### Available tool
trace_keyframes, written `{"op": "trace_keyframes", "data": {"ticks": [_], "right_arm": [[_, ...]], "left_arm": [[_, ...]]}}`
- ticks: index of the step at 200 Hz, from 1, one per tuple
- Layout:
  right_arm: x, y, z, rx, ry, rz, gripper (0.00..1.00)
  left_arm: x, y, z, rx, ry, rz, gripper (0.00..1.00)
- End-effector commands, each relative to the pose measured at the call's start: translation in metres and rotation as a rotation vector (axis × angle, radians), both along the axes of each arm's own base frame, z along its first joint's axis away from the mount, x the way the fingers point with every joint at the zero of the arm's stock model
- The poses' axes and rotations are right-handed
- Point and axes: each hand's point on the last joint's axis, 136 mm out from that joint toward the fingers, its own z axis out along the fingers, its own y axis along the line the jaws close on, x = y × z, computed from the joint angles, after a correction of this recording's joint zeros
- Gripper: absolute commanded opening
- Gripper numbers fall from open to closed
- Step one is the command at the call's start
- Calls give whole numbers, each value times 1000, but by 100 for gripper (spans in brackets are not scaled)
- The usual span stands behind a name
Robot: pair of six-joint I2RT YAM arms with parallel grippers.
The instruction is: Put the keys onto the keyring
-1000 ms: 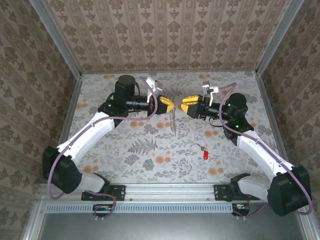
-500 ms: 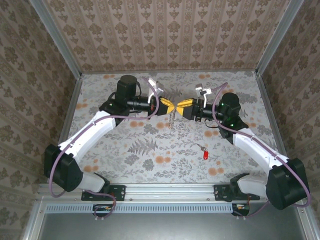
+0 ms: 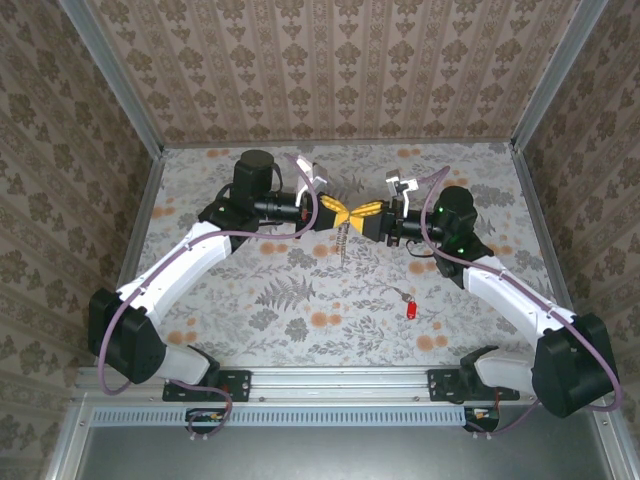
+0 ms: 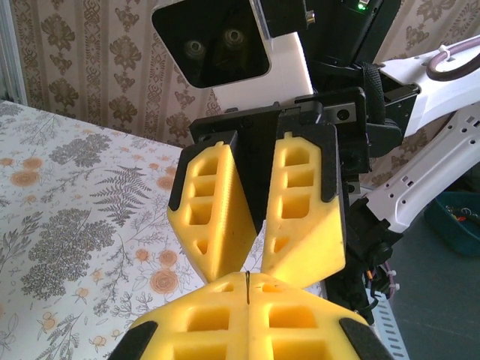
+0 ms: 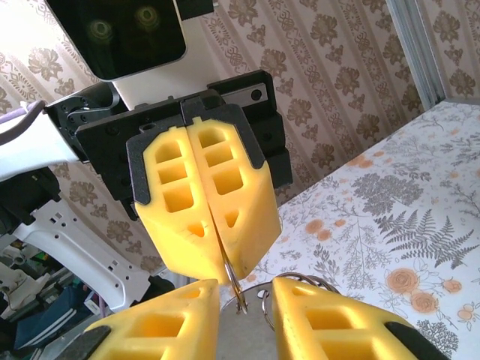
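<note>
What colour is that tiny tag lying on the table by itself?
Bright red, at one end of the key; the top external view shows it best.

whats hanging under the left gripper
The keyring dangles from the shut left gripper, above the table; its top is hidden inside the grip.

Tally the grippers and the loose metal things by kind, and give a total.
Grippers: 2 (left gripper, right gripper)
Keys: 1 (red-ended key, lying loose)
Keyrings: 1 (keyring, hanging from the left gripper)
Total: 4
</note>
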Motion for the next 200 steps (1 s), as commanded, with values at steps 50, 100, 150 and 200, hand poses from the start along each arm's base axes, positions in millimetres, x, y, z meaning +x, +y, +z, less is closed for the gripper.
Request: {"op": "trace_keyframes", "data": {"ticks": [50, 100, 150, 200], "right_arm": [[0, 4, 4, 3, -42, 16, 0], [15, -8, 15, 42, -91, -98, 0], [16, -10, 38, 114, -160, -109, 0], [21, -6, 53, 178, -165, -77, 0]], "left_arm": [[-3, -2, 17, -44, -43, -27, 0], [43, 31, 38, -197, -13, 281, 29], [38, 41, 39, -248, 6, 317, 41], [32, 34, 41, -334, 72, 212, 41]]}}
